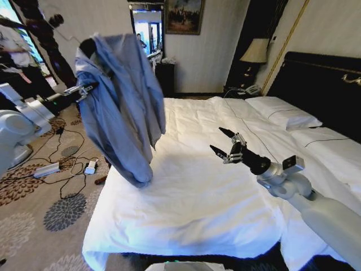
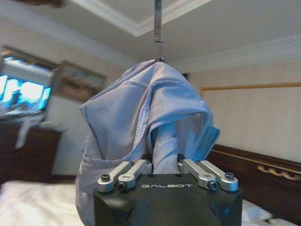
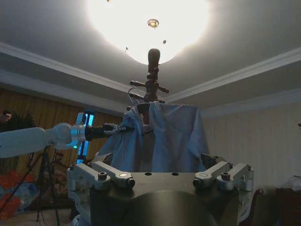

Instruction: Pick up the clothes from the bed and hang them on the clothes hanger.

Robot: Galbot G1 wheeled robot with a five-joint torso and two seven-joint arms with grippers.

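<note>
My left gripper (image 2: 165, 162) was clamped on the shirt (image 1: 121, 107), soft and limp, draped over a hanger; collar hold best. Right gripper (image 1: 225, 144) spread, idle above the bed (image 1: 197, 197).

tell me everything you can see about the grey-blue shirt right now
The grey-blue shirt is soft, wrinkled cloth, hanging in long folds in the air, its lower end dangling near the mattress's edge. Its top drapes over a clothes hanger. The left gripper is at its upper edge, with bunched cloth between the fingers.
</note>
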